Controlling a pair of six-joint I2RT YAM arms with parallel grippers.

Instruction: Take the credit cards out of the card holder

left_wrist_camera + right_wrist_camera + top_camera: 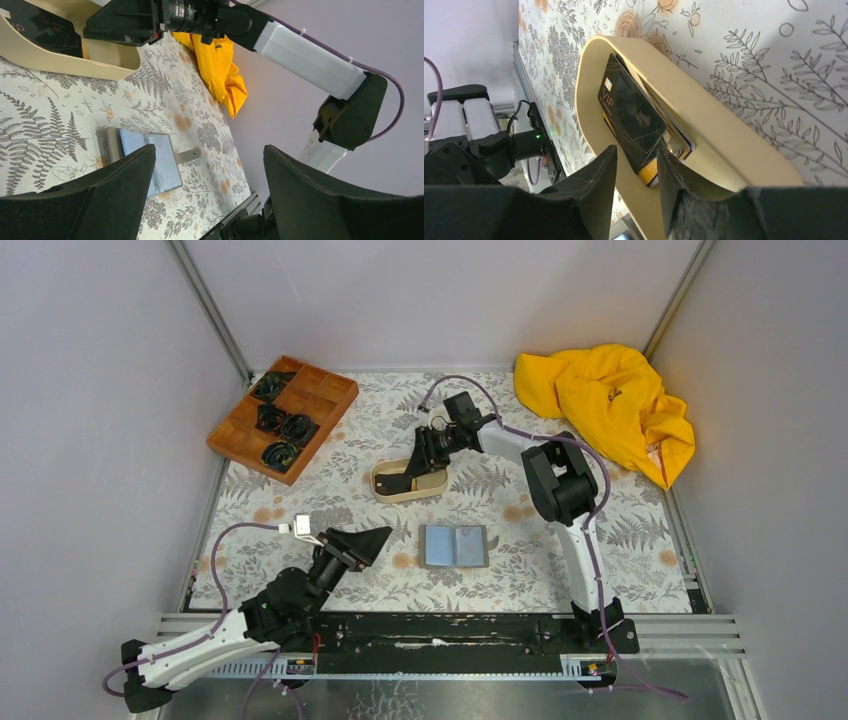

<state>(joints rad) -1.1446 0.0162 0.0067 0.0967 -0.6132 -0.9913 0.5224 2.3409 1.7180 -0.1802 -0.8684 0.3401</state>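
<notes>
The card holder (455, 546) lies spread open on the patterned cloth, pale blue inside up, and also shows in the left wrist view (161, 160) with its grey strap out to the side. Several credit cards (631, 115) lie stacked in the beige oval tray (724, 145), a black one on top and a yellow edge (650, 175) beneath. My right gripper (636, 149) hangs over that tray (385, 490) with its jaws apart around the stack's near corner, clamping nothing. My left gripper (372, 540) stands open just left of the holder, holding nothing (209, 148).
A brown compartment tray (283, 415) with black coiled items sits at the back left. A crumpled yellow cloth (610, 400) fills the back right corner. Grey walls close in three sides, and a black rail (450, 630) runs along the near edge.
</notes>
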